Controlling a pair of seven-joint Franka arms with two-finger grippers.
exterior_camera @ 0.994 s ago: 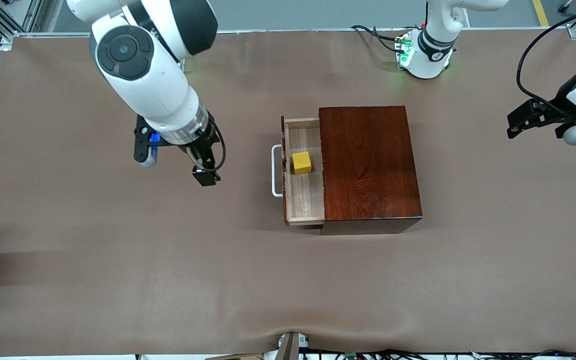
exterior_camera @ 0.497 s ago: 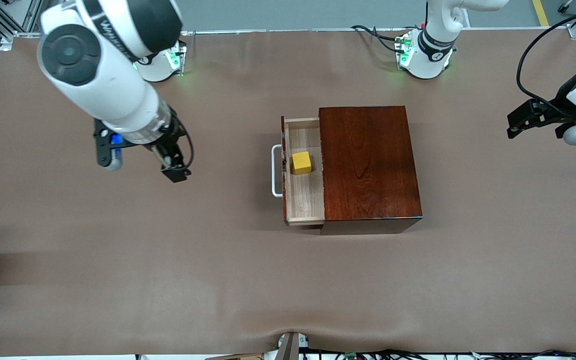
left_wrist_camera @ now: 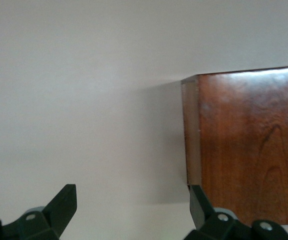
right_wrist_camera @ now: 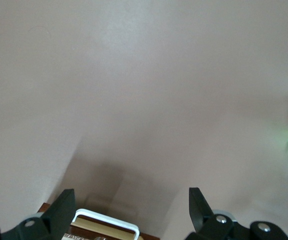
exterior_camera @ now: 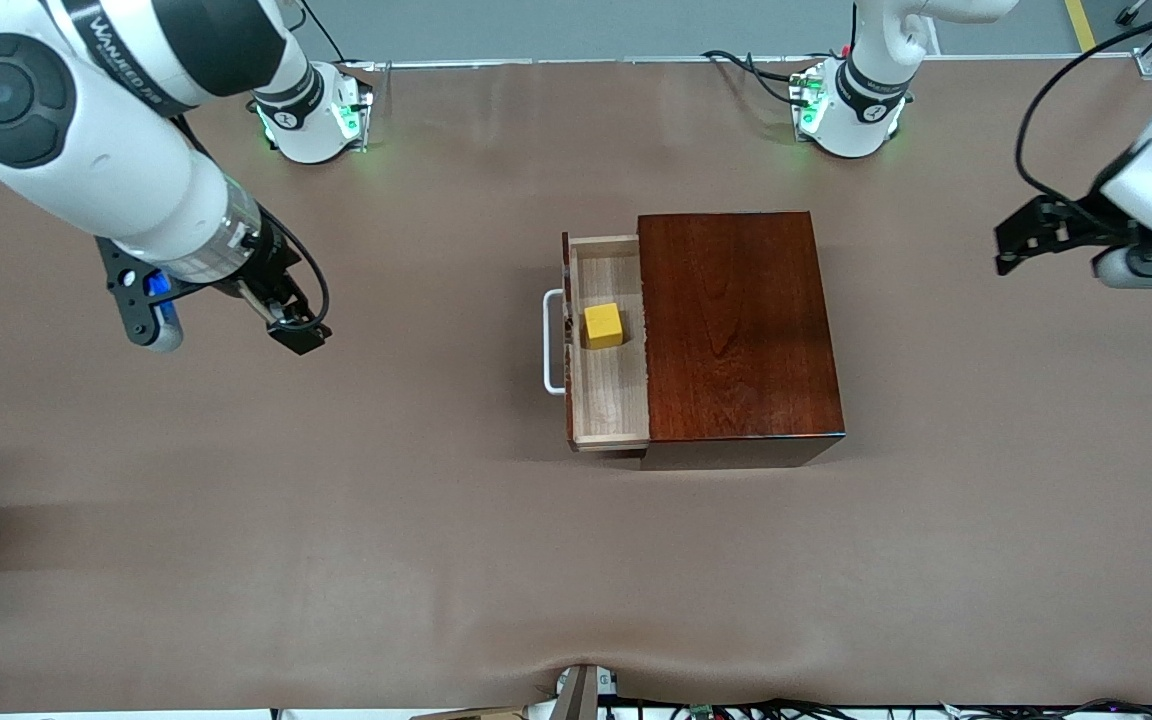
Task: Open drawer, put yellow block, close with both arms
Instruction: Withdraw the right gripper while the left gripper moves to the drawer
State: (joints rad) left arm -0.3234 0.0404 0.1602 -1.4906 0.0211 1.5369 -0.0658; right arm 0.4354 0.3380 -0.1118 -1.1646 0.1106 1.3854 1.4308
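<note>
Brown table, open drawer mid-frame holding the yellow block.
Upper left, the right gripper hovers spread and empty; at the right edge, the left gripper too, its wrist view alone showing parted fingers near the mahogany box.

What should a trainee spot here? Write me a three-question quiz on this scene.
1. True or false: the yellow block lies in the open drawer.
2. The right gripper is: A) shut on the handle, B) open over the table, C) holding the block.
3. Fill in: the drawer's white part is its ___.

Key: 1 true. 2 B; the left gripper is open too, beside the box. 3 handle.
</note>
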